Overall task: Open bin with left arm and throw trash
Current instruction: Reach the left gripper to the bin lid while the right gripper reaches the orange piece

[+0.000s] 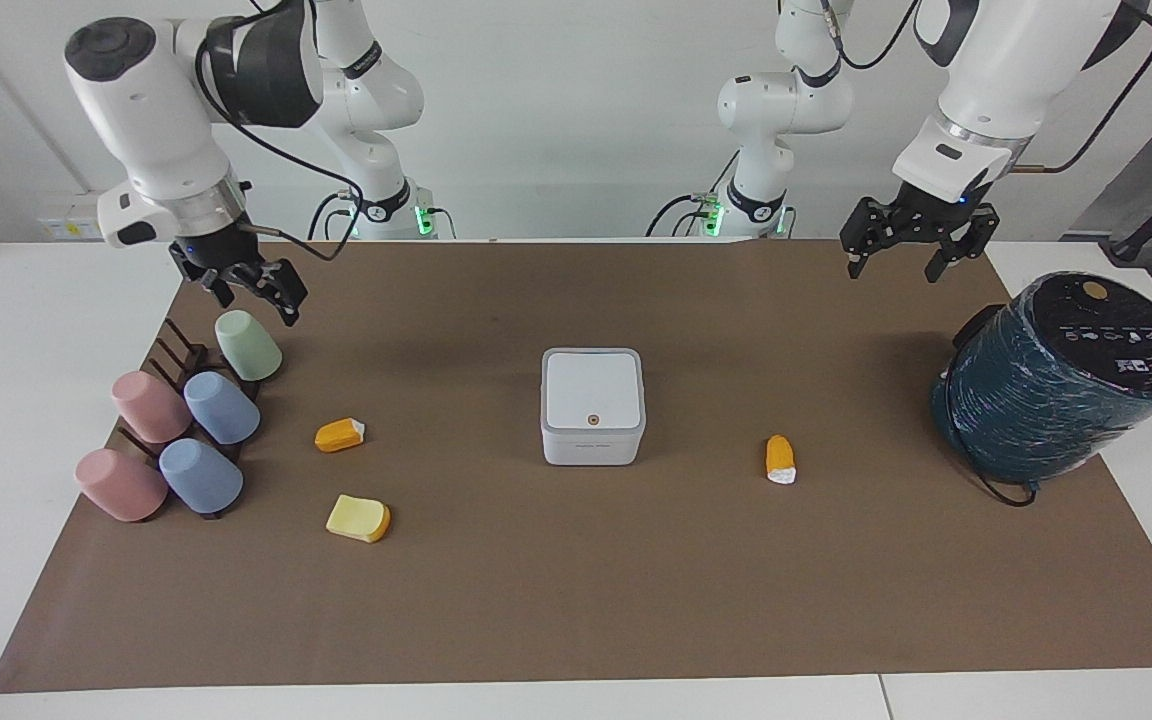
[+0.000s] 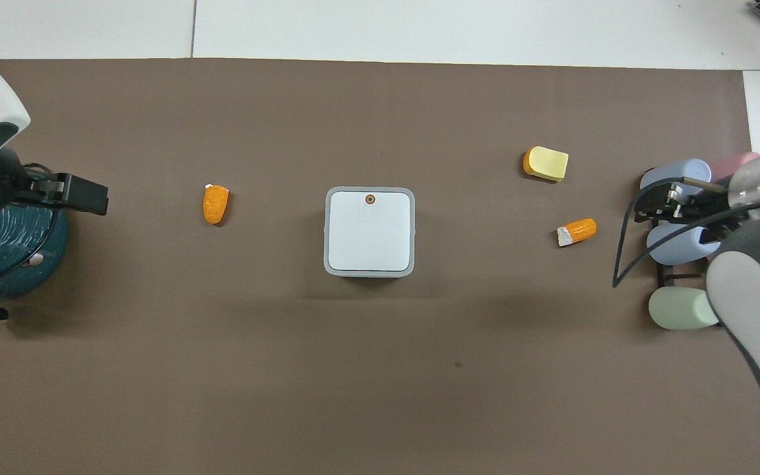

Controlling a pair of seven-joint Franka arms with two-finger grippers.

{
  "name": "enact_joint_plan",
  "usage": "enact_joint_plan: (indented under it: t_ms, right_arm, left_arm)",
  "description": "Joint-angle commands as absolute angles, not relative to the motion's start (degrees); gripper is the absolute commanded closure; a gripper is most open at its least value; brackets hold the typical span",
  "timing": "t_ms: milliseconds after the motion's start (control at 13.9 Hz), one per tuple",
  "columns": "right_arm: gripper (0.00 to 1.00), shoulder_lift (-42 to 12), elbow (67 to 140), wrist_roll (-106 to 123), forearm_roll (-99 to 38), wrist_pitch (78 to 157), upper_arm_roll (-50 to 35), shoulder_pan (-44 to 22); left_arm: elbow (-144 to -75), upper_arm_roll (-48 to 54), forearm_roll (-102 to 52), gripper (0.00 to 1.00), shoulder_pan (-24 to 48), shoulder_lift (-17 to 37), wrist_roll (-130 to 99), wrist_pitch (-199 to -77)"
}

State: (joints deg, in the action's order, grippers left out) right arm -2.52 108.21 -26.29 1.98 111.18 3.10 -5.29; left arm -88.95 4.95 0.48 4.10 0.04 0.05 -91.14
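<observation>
Both arms hang above opposite ends of the mat: left hand [image 1: 902, 250] open over bare mat, right hand [image 1: 254, 287] open above the cup rack [image 1: 176, 360]. Between them sits the closed bin [image 1: 592, 405], its orange dot facing away from the robots; hinge unseen. Trash [image 1: 780, 459] lies beside it.

My small white square plastic bin [image 1: 592, 405] sits mid-mat with its lid down. Toward my left arm's end lie one orange stub with a white end [image 1: 780, 459] and, close to the mat's edge, the big dark teal cylinder [image 1: 1056, 375]. Toward my right arm's end lie another orange stub [image 1: 339, 434], a pale yellow slice [image 1: 358, 518] farther from me, and the rack of pastel cups [image 1: 181, 430].
</observation>
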Motion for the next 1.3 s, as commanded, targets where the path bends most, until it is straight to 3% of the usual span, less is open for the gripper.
enact_joint_plan:
  t_ms: [0, 216, 360, 432, 720, 864, 1223]
  right_arm:
    - [0.00, -6.7, 110.1, -31.1, 1.2, 117.4, 2.8, -5.1]
    - [0.00, -8.8, 115.5, -31.6, 1.2, 126.6, 2.8, -5.0]
    - [0.00, -10.1, 116.5, -32.6, 1.1, 128.3, 2.8, -4.9]
    - [0.00, -11.1, 116.5, -33.0, 1.1, 128.8, 2.8, -4.9]
    - [0.00, -13.9, 116.9, -34.2, -1.9, 132.6, 2.8, -4.8]
    - [0.00, -14.2, 117.3, -33.7, -1.9, 133.0, 2.8, -4.3]
    - [0.03, -14.9, 120.8, -33.6, -1.9, 137.4, 2.8, -4.3]
  left_arm:
    - [-91.7, 4.8, 1.1, 0.00, 4.4, -1.6, 0.6, -92.8]
    - [-93.9, 4.9, 0.9, 0.00, 5.3, -2.1, -0.2, -95.1]
    - [-94.9, 4.9, 0.3, 0.03, 8.2, -1.6, -5.2, -96.8]
    - [-95.5, 4.9, 0.3, 0.13, 9.7, -1.1, -8.9, -98.1]
    - [-97.4, 4.9, -0.1, 0.73, 15.4, 0.8, -20.5, -103.3]
    - [-97.6, 4.9, -0.5, 0.80, 18.4, 3.1, -27.5, -107.0]
    - [-97.8, 4.9, -1.0, 0.84, 24.1, 8.3, -49.4, -118.3]
